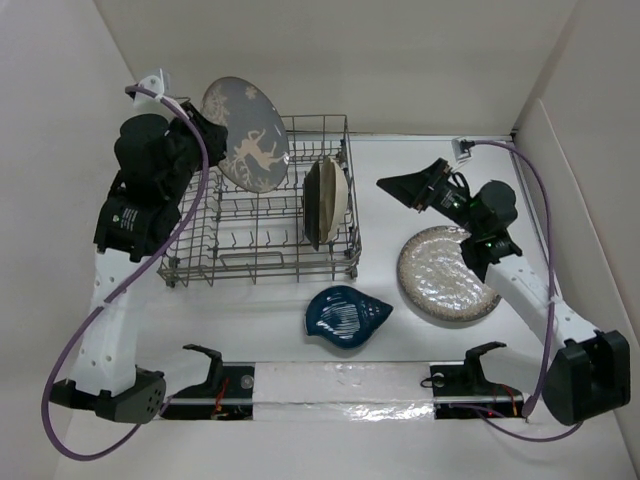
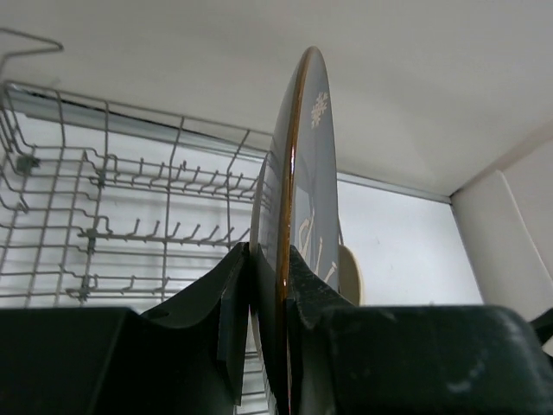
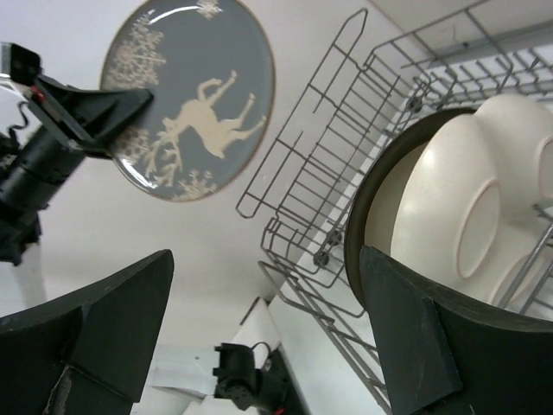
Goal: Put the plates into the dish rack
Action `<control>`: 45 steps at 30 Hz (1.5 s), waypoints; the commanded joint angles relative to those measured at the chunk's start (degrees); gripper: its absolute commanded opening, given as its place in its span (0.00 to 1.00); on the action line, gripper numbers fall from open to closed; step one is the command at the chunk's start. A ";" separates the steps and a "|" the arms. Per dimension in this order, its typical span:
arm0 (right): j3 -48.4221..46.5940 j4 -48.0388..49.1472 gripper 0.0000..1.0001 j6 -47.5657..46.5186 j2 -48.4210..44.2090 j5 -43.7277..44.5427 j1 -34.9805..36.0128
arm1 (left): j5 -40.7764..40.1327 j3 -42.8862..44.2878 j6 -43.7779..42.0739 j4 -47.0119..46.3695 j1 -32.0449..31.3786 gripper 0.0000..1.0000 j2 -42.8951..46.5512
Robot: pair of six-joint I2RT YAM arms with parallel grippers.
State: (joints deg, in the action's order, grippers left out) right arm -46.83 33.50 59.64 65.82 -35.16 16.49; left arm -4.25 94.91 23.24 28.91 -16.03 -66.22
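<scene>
My left gripper [image 1: 212,130] is shut on the rim of the grey floral plate [image 1: 246,136], holding it upright above the back left of the dish rack [image 1: 200,262]. In the left wrist view the plate [image 2: 308,164] stands edge-on between the fingers of the gripper [image 2: 270,298]. The cream three-compartment plate [image 1: 339,192] and the metal-rimmed round plate [image 1: 317,205] stand upright at the rack's right end. The speckled plate [image 1: 445,273] and the blue shell dish [image 1: 346,315] lie on the table. My right gripper [image 1: 395,185] is open and empty, right of the rack.
The right wrist view shows the rack's wire side [image 3: 328,164], the compartment plate [image 3: 484,216] and the held floral plate [image 3: 192,95] beyond the open gripper [image 3: 268,320]. White walls enclose the table at the back and both sides.
</scene>
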 commanded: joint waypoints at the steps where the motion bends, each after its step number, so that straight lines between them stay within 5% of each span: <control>1: 1.21 -4.30 0.94 -6.10 -4.37 0.88 -1.20 | -4.09 7.82 -2.76 -0.99 -0.05 0.00 -1.19; 4: 4.10 -6.77 0.94 -8.48 -8.06 1.67 -2.52 | -7.17 11.00 -5.75 5.18 -0.05 0.00 -4.45; 16: 11.49 -11.17 0.94 -13.76 -15.37 0.53 -6.74 | -21.67 -6.84 -12.51 5.38 -0.05 0.00 0.91; 32: 12.99 -11.00 0.93 -14.11 -16.87 0.70 -6.74 | -23.70 -14.23 -24.55 -1.93 -0.05 0.00 -1.28; 45: 12.81 -12.31 0.93 -14.99 -17.40 1.23 -6.74 | -19.82 -17.58 -25.53 -6.06 -0.05 0.00 -0.22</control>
State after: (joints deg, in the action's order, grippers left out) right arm -33.76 20.78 45.84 49.04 -33.85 10.09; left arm -22.72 73.34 -1.43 31.03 -16.05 -68.77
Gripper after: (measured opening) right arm 0.928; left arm 0.141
